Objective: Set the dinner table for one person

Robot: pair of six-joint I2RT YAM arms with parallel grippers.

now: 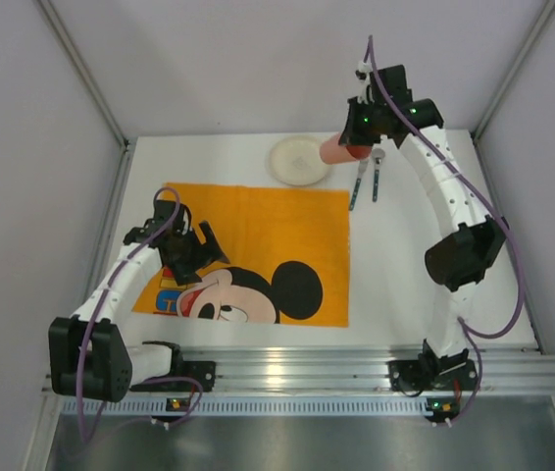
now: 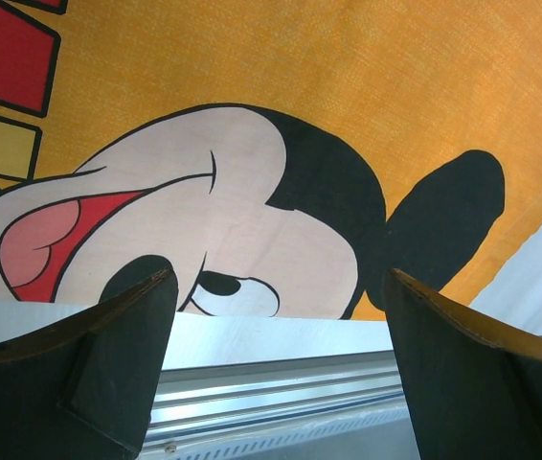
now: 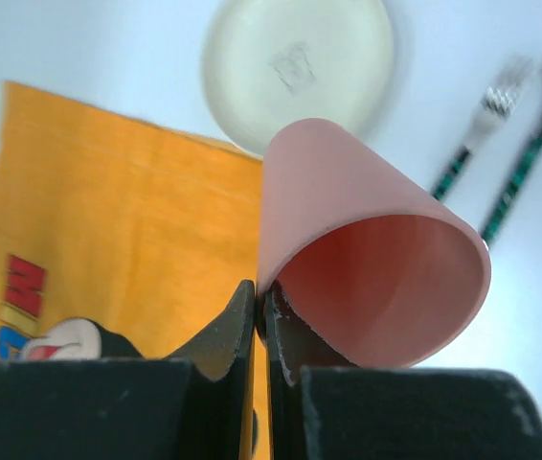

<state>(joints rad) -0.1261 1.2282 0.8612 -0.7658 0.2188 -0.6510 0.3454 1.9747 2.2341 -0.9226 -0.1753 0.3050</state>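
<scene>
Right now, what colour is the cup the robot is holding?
Salmon pink. The cup, in the right gripper, shows best in the right wrist view.

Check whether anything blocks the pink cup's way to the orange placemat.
Nothing visible does. The right gripper holds the pink cup beside the plate at the placemat's far edge; fork and spoon lie on the table to the right. The left gripper hangs open over the mat's near left.
</scene>
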